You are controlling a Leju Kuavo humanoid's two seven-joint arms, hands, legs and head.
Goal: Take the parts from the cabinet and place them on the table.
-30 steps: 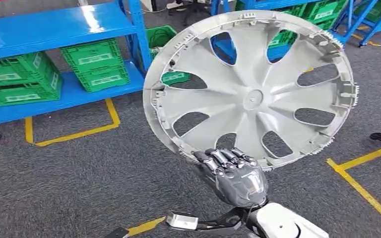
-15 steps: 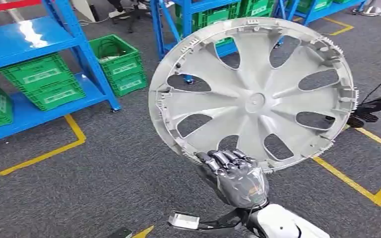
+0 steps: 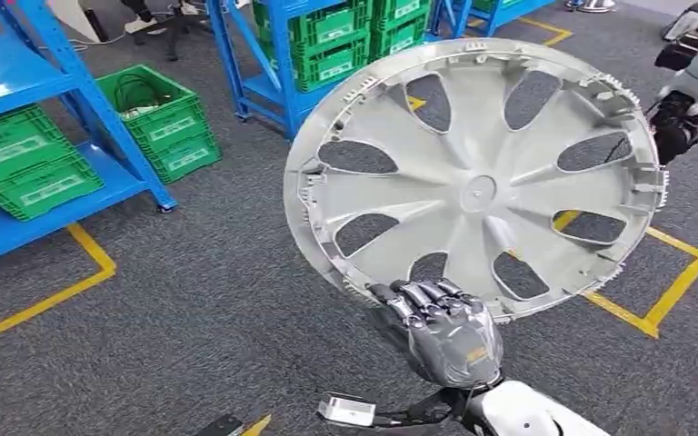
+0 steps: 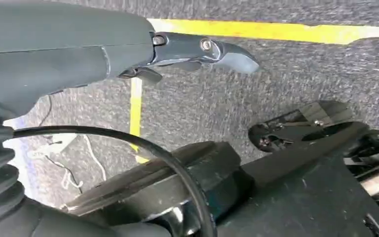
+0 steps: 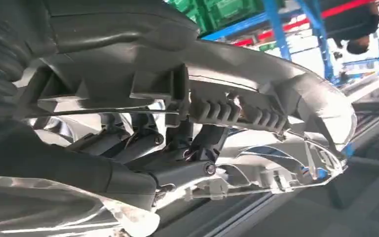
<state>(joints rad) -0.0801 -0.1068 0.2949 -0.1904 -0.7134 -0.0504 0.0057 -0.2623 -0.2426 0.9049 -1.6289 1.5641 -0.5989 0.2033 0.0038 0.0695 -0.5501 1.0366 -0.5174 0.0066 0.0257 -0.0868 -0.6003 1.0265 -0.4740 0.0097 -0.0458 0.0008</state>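
Note:
A large silver wheel cover point(image 3: 477, 177) with several spoke openings stands almost upright in front of me in the head view. My right hand point(image 3: 445, 331) grips its lower rim, fingers curled over the edge. In the right wrist view the fingers point(image 5: 177, 148) wrap around the ribbed rim of the wheel cover point(image 5: 256, 98). My left hand point(image 4: 128, 49) hangs low above the grey carpet, one finger stretched out with nothing in it.
Blue shelving point(image 3: 82, 91) with green crates point(image 3: 18, 159) stands at the left and at the back point(image 3: 327, 41). A green crate point(image 3: 159, 118) sits on the floor. Yellow tape lines point(image 3: 654, 309) mark the carpet. A dark and white machine part point(image 3: 691, 91) is at the far right.
The whole view has swung: shelves and crates slid left and a yellow floor box came in at the right. The wheel cover stays in my right hand, unchanged.

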